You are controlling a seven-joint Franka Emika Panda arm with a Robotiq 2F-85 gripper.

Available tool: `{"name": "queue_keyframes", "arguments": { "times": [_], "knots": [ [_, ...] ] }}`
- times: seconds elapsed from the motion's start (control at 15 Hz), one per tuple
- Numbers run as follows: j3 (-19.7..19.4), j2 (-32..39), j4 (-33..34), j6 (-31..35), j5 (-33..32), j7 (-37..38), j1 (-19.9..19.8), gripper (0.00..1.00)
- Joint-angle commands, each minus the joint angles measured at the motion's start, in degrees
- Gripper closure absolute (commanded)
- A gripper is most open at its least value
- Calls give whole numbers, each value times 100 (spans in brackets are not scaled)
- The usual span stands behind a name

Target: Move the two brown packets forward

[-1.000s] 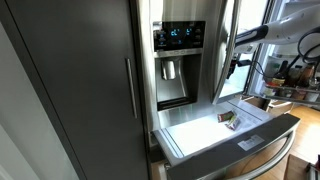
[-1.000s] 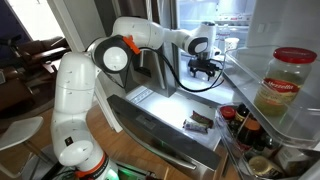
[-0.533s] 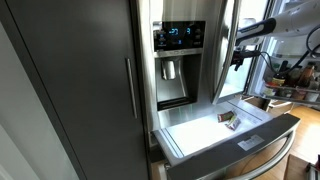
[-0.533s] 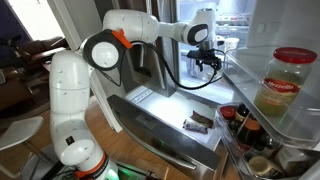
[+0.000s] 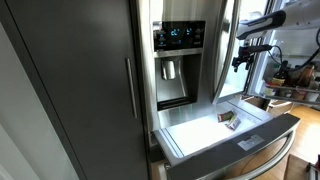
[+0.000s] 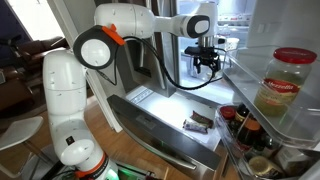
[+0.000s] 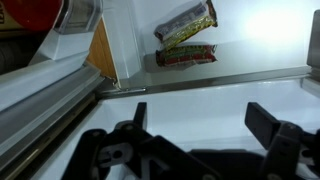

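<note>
Within the fridge drawer point(image 6: 158, 104), on its pale floor near one end: the two brown packets point(image 7: 186, 55), flat, lying close together, one tilted. Above the drawer, well apart from the packets: gripper point(image 6: 207, 68), fingers point(image 7: 265, 122) spread wide, holding nothing. Beside the drawer: door-shelf jar point(image 6: 283, 85).

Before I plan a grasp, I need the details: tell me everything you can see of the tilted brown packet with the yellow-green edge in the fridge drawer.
The tilted packet is small, flat and oblong, dark brown with a yellow-green band along one long side. Its wrapper looks like glossy film. It lies flat and diagonally on the drawer's white floor. The second brown packet lies right beside it; whether they touch is unclear. The open gripper hangs above, apart from it.
</note>
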Motion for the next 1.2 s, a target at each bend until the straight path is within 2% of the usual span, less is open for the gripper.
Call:
{"name": "queue_keyframes", "arguments": {
  "times": [0.0, 0.27, 0.47, 0.6, 0.8, 1.13],
  "knots": [
    [-6, 27, 62, -31, 10, -7, 3, 0],
    [-6, 38, 74, -30, 10, -7, 0, 0],
    [108, -610, -511, -594, -158, -267, 180, 0],
    [82, -825, -550, -1066, -241, -451, 257, 0],
    [-71, -1156, -779, -862, -507, -391, 261, 0],
    [-244, -1944, -1382, -671, -413, -721, 250, 0]
  ]
}}
